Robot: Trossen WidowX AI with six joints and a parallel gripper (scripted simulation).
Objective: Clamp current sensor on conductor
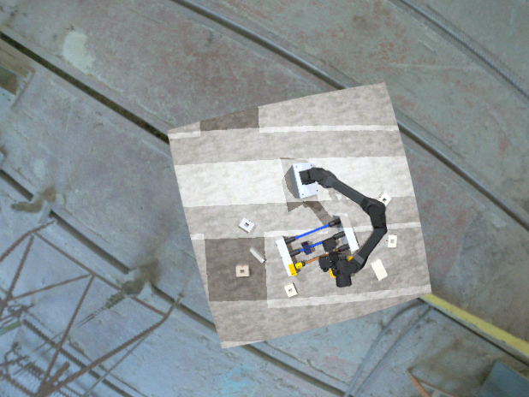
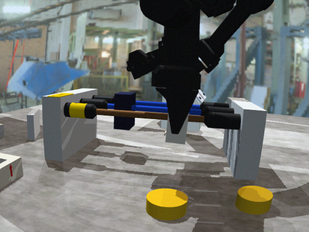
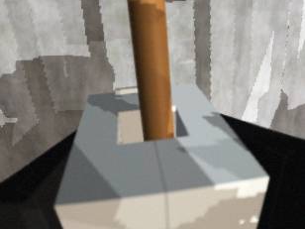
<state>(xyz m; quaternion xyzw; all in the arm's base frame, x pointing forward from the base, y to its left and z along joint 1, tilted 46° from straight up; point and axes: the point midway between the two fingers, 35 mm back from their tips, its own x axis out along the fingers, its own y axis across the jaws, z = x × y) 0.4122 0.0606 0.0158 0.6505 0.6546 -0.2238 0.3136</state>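
The grey split-core current sensor [image 3: 163,168] sits round the brown conductor [image 3: 150,63] [image 2: 125,113] [image 1: 312,259]; in the wrist view its two halves meet along a thin seam, with the conductor passing through the window. Its lower part shows under the finger in the exterior view [image 2: 176,138]. My gripper [image 2: 177,125] [image 1: 330,262] is shut on the sensor, with black fingers on both its sides. The yellow band [image 2: 77,110] [image 1: 293,269] marks the conductor's left end. I cannot see the sensor's arrow.
Two blue conductors [image 2: 150,106] run behind the brown one, with a dark blue block [image 2: 124,110] on one of them. White end blocks [image 2: 67,130] [image 2: 246,140] carry all three. Two yellow discs [image 2: 166,203] [image 2: 254,199] lie in front. Small white square pieces [image 1: 246,224] [image 1: 242,270] [image 2: 10,170] lie around.
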